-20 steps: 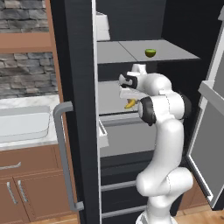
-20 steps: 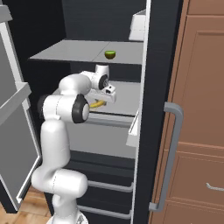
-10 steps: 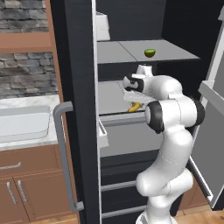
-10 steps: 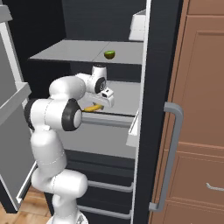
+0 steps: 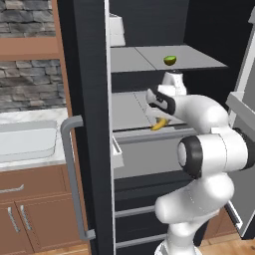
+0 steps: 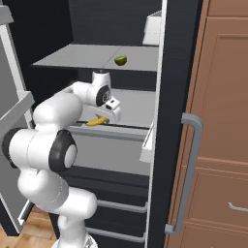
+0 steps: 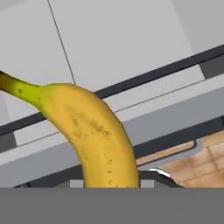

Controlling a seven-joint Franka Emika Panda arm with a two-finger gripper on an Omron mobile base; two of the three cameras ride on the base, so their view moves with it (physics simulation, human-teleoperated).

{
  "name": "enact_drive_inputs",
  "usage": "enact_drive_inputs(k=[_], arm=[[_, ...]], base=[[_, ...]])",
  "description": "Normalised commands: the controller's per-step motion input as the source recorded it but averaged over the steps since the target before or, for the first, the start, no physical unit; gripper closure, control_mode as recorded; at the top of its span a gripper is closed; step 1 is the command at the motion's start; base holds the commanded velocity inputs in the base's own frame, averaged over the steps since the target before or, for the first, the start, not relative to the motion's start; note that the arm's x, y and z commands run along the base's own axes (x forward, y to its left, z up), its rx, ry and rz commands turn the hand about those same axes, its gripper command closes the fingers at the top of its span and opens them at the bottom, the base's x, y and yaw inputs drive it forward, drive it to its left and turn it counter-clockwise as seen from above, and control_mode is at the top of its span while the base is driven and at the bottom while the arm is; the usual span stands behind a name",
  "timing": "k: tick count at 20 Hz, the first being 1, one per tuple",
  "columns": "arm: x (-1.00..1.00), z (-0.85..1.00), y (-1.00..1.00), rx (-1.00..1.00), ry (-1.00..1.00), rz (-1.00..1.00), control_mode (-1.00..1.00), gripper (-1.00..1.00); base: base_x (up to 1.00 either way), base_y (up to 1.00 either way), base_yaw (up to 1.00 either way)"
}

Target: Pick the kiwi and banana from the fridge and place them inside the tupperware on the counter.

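Seen from the left base camera, far left: white marble counter [image 5: 20,164] under a grey stone wall, with a pale translucent tupperware [image 5: 25,142] resting on it, above brown cabinets [image 5: 30,209]. Next, the black fridge [image 5: 89,74] door edge with a long grey bar handle [image 5: 72,174]. Inside, a pale upper shelf [image 5: 144,60] carrying the kiwi [image 5: 170,61], small and green, just above the arm's wrist. Below it, a second shelf [image 5: 127,107] where the gripper [image 5: 158,119] reaches in at the front edge, clenched on the banana [image 5: 159,124], yellow tip poking out beneath the hand. Far right, the white arm [image 5: 209,149] bent sharply, and the second fridge door standing open.

From the right base camera, left to right: the arm [image 6: 43,145], then the gripper [image 6: 107,115] with the banana [image 6: 97,121] jutting leftward just above the shelf's front lip, the kiwi [image 6: 120,60] on the shelf above, and tall brown cabinet panels [image 6: 223,121] at the right.

From the hand camera: the banana [image 7: 96,135] close up, curved, yellow with brown speckles, rising from between the fingertips toward the upper left, over the pale shelf.
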Motion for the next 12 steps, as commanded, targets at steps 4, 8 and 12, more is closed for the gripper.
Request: enact_drive_inputs(k=[4, 8, 12], arm=[[-0.62, 0.70, 0.00, -0.02, 0.00, 0.00, -1.00, 1.00], [-0.77, 0.58, 0.00, 0.00, 0.00, 0.00, -1.00, 1.00], [-0.93, 0.40, 0.00, 0.00, 0.00, 0.00, -1.00, 1.00]], base=[[0.00, 0.00, 0.00], [0.00, 0.00, 0.00], [0.00, 0.00, 0.00]])
